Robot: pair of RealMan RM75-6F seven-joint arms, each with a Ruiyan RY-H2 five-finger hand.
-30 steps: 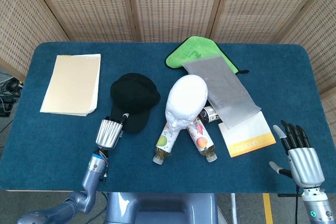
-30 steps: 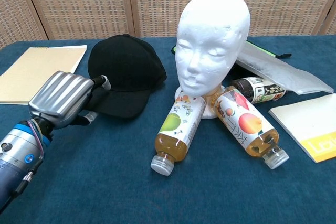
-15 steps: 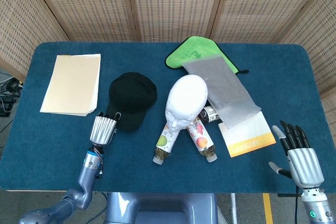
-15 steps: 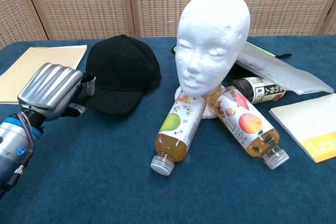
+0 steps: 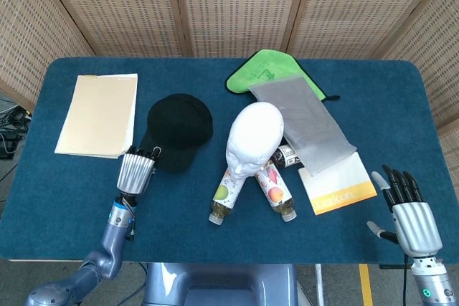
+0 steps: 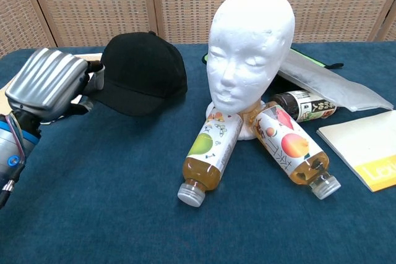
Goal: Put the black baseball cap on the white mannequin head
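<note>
Gripping now: the left hand has its fingers curled on the brim edge of the cap; in the chest view the brim end sits right at the fingers, so I judge it as a pinch on the brim.
Cap place: the cap is being lifted off the blue counter, between the beige folder and the mannequin head, near the head but apart from it.
Cap material: it looks like soft black cloth, so I expect it to be light and easy to squash; the crown holds a round shape now, but it can fold when lifted.
Stiff part: the brim is probably the only firm part, so it is the good place to hold, as the left hand does.
Slip risk: cloth on smooth metal fingers may slide, so the pinch should be firm and deep on the brim.
Mannequin head: it stands upright, and two juice bottles lie against its base; it looks like light foam, so a push from the cap could tip it.
How to place: I think the open side of the crown must go over the top from above, with little side force.
Right hand: the right hand is well apart at the near right corner, fingers spread and holding nothing.
</note>
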